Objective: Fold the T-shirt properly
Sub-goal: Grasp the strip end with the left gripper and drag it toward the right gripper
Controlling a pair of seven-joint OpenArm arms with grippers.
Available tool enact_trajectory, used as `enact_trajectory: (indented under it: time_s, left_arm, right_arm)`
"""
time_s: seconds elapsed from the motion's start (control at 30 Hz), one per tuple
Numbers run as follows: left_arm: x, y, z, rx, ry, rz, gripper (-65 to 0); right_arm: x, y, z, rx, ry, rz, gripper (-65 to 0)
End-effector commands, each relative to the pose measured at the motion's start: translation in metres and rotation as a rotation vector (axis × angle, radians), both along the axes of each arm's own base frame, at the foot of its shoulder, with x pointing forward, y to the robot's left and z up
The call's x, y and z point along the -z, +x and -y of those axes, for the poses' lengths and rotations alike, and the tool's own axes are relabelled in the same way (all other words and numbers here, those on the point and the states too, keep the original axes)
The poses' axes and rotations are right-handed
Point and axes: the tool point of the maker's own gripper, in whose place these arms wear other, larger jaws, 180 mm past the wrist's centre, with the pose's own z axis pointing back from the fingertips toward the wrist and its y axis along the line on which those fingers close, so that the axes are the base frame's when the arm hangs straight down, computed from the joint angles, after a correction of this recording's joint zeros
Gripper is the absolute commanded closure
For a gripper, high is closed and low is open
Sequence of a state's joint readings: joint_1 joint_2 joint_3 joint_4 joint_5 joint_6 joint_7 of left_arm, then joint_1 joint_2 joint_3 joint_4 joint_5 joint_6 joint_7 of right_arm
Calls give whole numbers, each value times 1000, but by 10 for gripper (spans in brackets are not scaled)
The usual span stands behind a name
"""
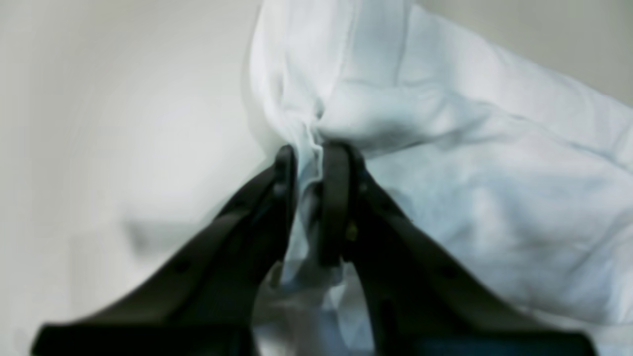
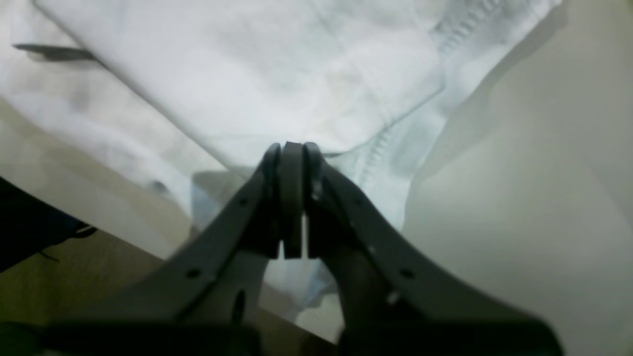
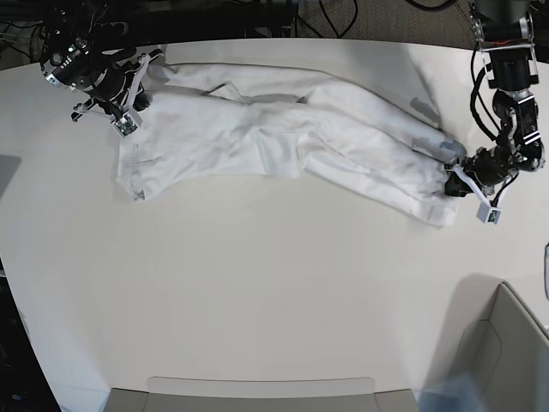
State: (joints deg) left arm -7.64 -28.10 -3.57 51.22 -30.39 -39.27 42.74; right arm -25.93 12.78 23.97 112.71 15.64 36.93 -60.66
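White tabletop (image 3: 257,283); T-shirt (image 3: 283,137) stretched flat, left gripper (image 1: 310,148) pinching fabric edge, right gripper shut above it, empty.

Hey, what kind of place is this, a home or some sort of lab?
Probably a robot lab bench, not a home: two arms at a bare white table, cables trailing behind it, and only a T-shirt laid out between the claws.

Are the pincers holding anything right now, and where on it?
Only the left one holds the T-shirt. The left pincer pinches a bunched fold at one end; the right pincer is shut on nothing, above the cloth at the other end.
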Motion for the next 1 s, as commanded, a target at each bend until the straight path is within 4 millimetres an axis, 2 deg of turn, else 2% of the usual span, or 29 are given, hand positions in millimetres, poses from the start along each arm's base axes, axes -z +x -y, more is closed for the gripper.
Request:
enact_trajectory:
  time_s: [0.0,0.17,0.37,0.47,0.6,0.77,0.97]
  left_arm:
    - [60,-112,22,217,106,-451,0]
    - [58,-113,16,209,112,-464,0]
    - [27,-101,-68,-38,148,-397,0]
    - [18,-115,-102,-127,160,-423,0]
    - [15,-130,-131,-226,148,-448,0]
    - [9,-133,-143,-283,140,-429,0]
    - [4,-130,-148,-287,145,-426,0]
  right_arm:
    - [-7,4,1,-12,-2,25,0]
    - [-11,9,-1,-11,2,48,0]
    - [-29,20,-13,-19,22,118,0]
    - [-31,23,-14,-18,23,127,0]
    - [-32,25,-14,-18,26,133,-89]
    - [-36,29,-16,11,46,155,-185]
    - [-46,41,-5,117,70,209,-215]
